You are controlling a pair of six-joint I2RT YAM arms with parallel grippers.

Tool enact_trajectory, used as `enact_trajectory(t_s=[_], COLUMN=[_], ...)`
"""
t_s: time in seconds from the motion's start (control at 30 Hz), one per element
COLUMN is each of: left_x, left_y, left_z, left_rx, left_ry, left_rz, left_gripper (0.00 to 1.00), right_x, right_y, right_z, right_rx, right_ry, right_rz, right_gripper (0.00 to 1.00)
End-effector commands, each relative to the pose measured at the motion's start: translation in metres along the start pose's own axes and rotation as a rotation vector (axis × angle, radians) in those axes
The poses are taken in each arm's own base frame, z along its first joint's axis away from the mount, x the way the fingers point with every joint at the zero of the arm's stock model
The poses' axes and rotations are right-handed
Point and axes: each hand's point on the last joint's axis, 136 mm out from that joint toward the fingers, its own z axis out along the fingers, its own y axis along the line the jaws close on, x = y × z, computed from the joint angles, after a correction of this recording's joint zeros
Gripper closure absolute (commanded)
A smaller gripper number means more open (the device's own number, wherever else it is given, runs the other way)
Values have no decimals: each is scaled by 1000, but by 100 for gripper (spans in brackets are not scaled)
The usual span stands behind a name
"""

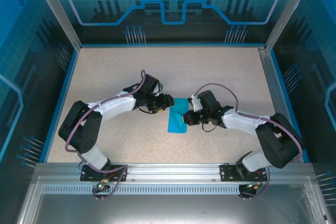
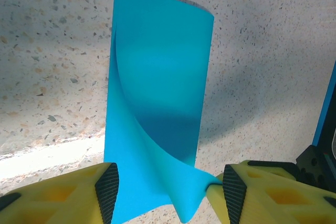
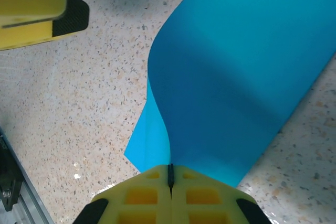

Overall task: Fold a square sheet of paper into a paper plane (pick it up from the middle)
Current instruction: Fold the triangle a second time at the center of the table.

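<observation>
Light, floppy paper [image 3: 236,77] curls from right gripper [image 3: 170,174] clenched on its edge; left gripper [image 2: 168,187] released around bottom-frame corner, so pinch there gently.

White-shelled arms [image 1: 113,106] with black joints, looping purple cables [image 1: 215,84], yellow fingers [image 2: 63,198] with black ribbed pads [image 2: 107,190].

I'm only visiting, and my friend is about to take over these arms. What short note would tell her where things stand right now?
Left gripper: open, with a finger on either side of the paper's near end, not clamped.
Right gripper: shut on an edge of the square sheet of paper, whose upper layer curls up.
Paper: mid-table between the grippers, doubled into a long rectangle.
Done: the half fold, not pressed flat.
Left: flatten it, then make the nose and wing folds. No plane shape yet.
</observation>
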Motion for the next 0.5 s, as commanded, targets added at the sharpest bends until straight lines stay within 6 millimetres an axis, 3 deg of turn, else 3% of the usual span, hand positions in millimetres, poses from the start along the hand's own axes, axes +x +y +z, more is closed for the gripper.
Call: enact_trajectory(t_s=[0.0,0.47], left_x=[7,20], left_y=[-2,-4], left_z=[-1,4], left_rx=[8,-4], left_ry=[12,39], left_rz=[-1,29], left_gripper=[42,50], right_x=[-1,-6], right_y=[-7,-29], right_z=[1,6], right_rx=[13,130], right_ry=[26,93], right_rz=[6,-49], right_gripper=[100,99])
